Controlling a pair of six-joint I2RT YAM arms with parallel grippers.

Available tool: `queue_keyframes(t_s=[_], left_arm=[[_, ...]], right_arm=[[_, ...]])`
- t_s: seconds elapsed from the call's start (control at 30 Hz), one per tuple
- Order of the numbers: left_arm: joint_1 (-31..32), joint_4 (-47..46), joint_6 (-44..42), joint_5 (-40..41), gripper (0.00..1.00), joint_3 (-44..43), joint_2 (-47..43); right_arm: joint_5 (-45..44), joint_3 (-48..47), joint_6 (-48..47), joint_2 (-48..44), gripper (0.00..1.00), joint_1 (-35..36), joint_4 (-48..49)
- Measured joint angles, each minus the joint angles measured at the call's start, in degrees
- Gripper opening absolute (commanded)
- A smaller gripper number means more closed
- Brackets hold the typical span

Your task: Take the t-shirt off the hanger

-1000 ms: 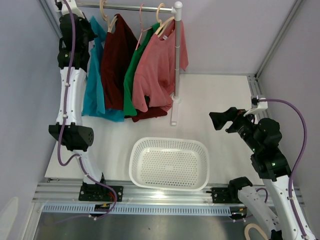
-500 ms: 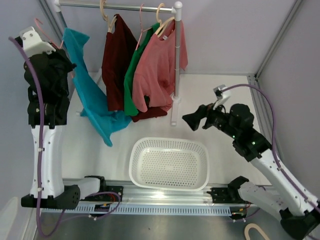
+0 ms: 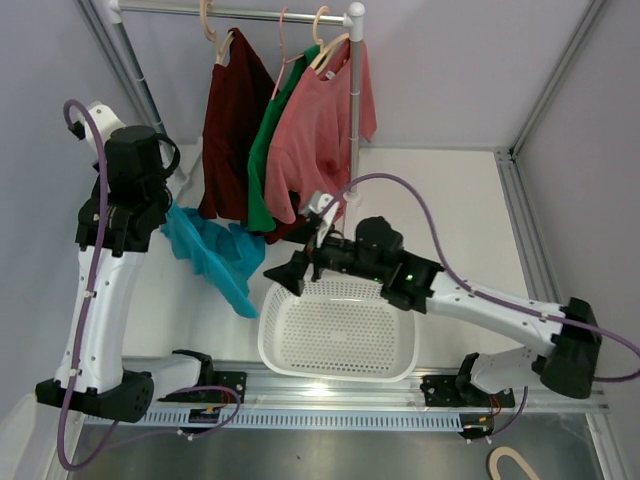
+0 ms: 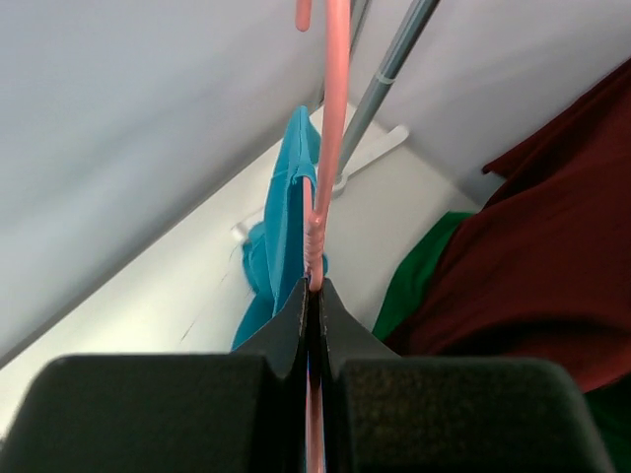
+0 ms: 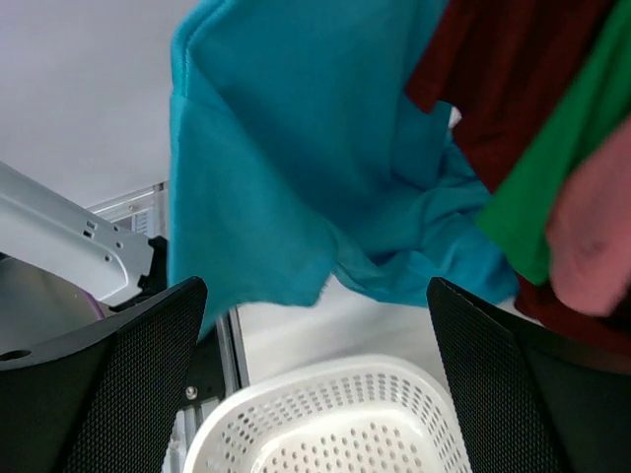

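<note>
Teal t-shirt is held off the rail on a pink hanger clamped in the left gripper; the right gripper is spread wide near its hem, by a white basket.

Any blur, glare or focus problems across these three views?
Top external: sharp except for the motion-blurred right arm and gripper, and evenly lit, with only a small glare on the front rail. Left wrist: the left gripper is a dark, soft foreground mass, and the pink hanger it clamps is clearer. Right wrist: the teal t-shirt is sharp, the right gripper is dark at both edges, and the pink shirt is soft.
</note>
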State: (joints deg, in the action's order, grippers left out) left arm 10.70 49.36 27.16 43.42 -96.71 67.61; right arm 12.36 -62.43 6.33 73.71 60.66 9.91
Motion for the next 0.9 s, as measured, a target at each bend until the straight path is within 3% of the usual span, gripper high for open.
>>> queue_keyframes(t_s=[0.4,0.9], left_arm=[[0.07,5.22,3.98,0.44,0.01,1.2,-3.26],[0.11,2.19,2.56,1.22,0.01,4.13,-3.17]], right_arm=[[2.58,-12.44,-1.05,19.06,0.99,6.51,7.08],[-0.66,-16.33,-2.54,20.44,1.0,11.58,3.39]])
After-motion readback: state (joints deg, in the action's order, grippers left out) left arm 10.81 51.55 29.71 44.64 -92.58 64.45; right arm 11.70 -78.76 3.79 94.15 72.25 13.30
